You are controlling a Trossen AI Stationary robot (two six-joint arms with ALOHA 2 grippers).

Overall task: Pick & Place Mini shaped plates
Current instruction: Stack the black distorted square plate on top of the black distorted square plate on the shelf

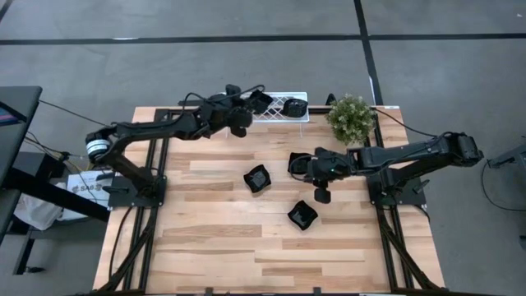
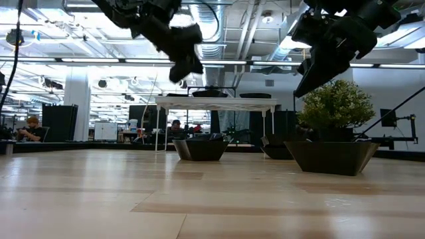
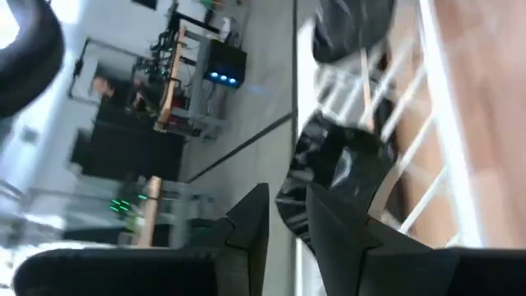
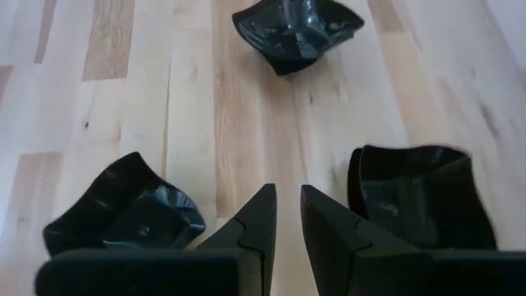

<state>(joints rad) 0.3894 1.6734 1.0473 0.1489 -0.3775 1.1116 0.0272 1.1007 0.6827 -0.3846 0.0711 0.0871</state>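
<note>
Over the white rack (image 1: 279, 109) at the table's far edge, the left gripper (image 1: 246, 107) has its fingers slightly parted beside a black plate (image 1: 260, 100) resting there, seemingly releasing it, while the right gripper (image 1: 322, 195), narrowly open and empty, hovers among three plates (image 1: 257, 177) on the wood.

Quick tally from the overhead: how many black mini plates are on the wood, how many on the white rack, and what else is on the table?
Plates on wood: 3
Plates on rack: 3
White rack: 1
Potted plant: 1
Total: 8
</note>
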